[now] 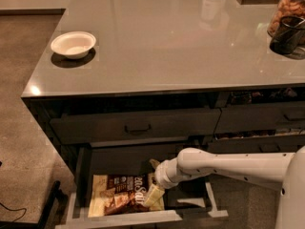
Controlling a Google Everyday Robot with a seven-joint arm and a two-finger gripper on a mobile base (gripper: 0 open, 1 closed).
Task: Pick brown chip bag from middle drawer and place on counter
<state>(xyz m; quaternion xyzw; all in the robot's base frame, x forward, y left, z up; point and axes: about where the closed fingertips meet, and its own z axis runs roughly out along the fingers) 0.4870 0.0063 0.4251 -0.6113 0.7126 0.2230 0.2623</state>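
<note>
The gripper (155,194) sat at the right end of the brown chip bag (119,199); it was open. The bag stretched toward nine o'clock inside the open middle drawer (119,219), with the counter (167,42) at twelve o'clock above.

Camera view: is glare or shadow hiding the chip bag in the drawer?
Camera view: glare lies only on the counter, with a bright spot at its front left corner; the middle drawer is dim, yet the brown chip bag shows plainly; the gripper stands out over the bag's right end.
</note>
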